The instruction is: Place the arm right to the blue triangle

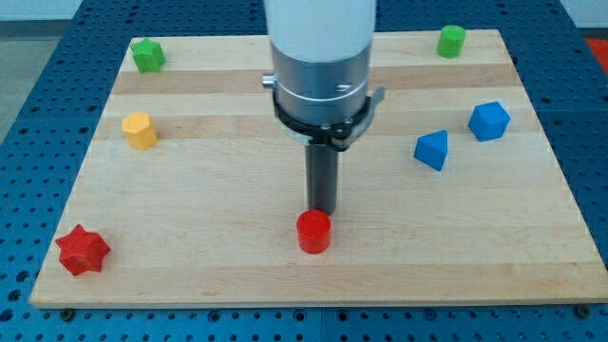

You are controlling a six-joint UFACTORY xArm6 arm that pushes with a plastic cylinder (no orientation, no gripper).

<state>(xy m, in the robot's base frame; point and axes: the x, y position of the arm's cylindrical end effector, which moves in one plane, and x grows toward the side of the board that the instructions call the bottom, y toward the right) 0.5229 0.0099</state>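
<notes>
Blue triangle (431, 150) sits on the right half of the bench (218, 256), a small wedge-shaped block with matte, flat faces and sharp edges. Just beside it, toward the view's upper right, is a blue cube-like block (488, 121), close but apart from it.

Bench is a pale wooden board with visible grain running in horizontal strips; it rests on a blue perforated surface (28, 142).

Arm: a white cylindrical body and a metallic collar carry a straight dark rod. My tip (320, 210) stands near the board's centre, directly above the red cylinder (313, 232) in the view; whether the two touch cannot be told. The tip is well to the view's left of the blue triangle. No gripper is fitted, so there is nothing spread or pressed together to report.

Other blocks:
- Red star (83, 250), lobed outline, at the bottom left corner.
- Yellow block (140, 130), faceted, on the left side.
- Green block (147, 55), irregular outline, at the top left.
- Green cylinder (451, 41), at the top right.

All blocks appear smooth and uniformly coloured.
</notes>
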